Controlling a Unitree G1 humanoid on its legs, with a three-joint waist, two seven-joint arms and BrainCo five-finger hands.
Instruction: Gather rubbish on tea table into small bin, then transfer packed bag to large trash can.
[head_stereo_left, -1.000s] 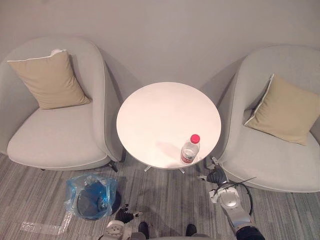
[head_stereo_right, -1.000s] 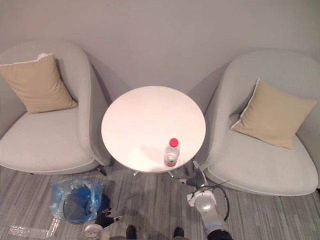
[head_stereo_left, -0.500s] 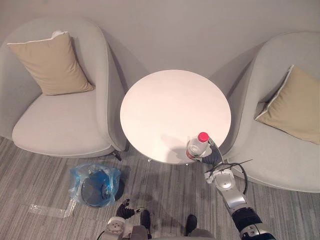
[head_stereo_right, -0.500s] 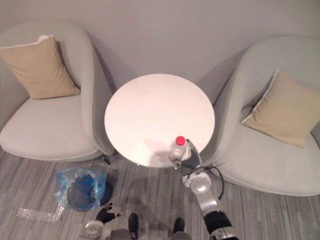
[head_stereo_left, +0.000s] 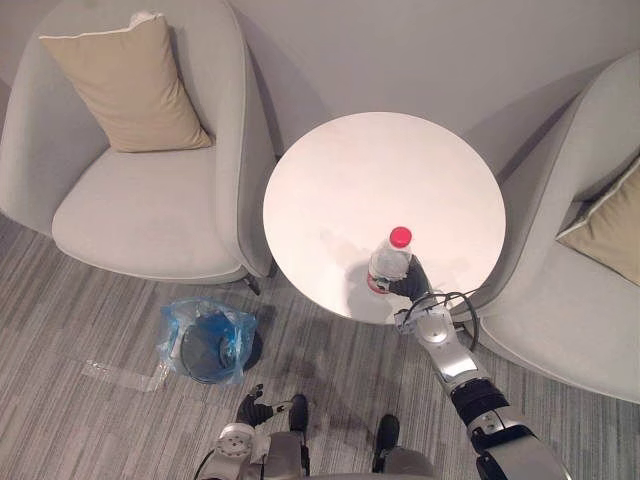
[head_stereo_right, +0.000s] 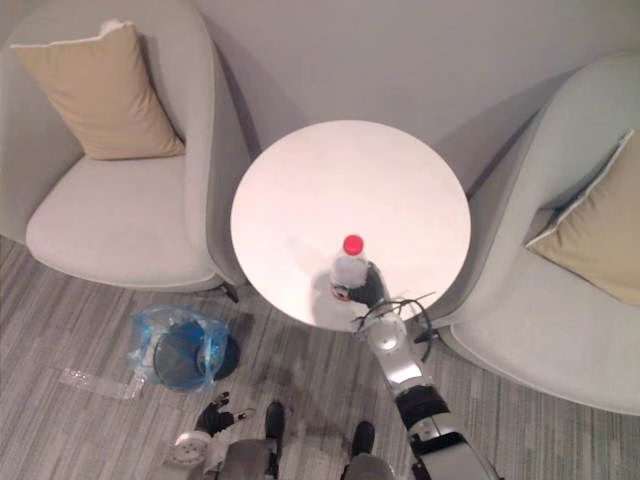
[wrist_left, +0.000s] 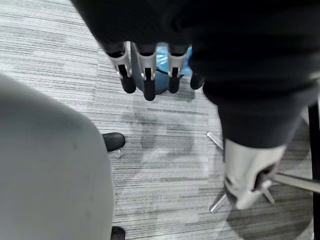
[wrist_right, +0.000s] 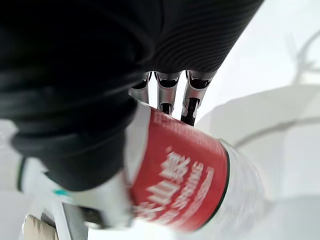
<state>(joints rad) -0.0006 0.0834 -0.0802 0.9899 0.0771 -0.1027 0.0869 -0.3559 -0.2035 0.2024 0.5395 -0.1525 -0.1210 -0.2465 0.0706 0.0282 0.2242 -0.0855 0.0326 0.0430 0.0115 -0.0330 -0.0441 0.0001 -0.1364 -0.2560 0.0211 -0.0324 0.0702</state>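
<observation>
A clear plastic bottle (head_stereo_left: 388, 265) with a red cap and red label stands upright near the front edge of the round white tea table (head_stereo_left: 380, 170). My right hand (head_stereo_left: 412, 283) is at the bottle's right side, touching it. In the right wrist view the bottle (wrist_right: 185, 170) sits between thumb and palm, with the fingers (wrist_right: 167, 90) reaching straight past it. The small bin (head_stereo_left: 208, 342), lined with a blue bag, stands on the floor left of the table. Well above the floor my left hand (head_stereo_left: 250, 408) hangs, its fingers (wrist_left: 147, 75) straight and holding nothing.
A grey armchair (head_stereo_left: 150, 210) with a tan cushion (head_stereo_left: 130, 85) stands left of the table, another armchair (head_stereo_left: 570, 300) with a cushion (head_stereo_left: 610, 225) on the right. A flattened clear wrapper (head_stereo_left: 125, 375) lies on the striped carpet beside the bin. The table's metal foot (wrist_left: 245, 185) is well below my left hand.
The whole view has shifted as the camera moved. My right hand moved in from beside the table and came against the bottle. The bottle has shifted to the left.
</observation>
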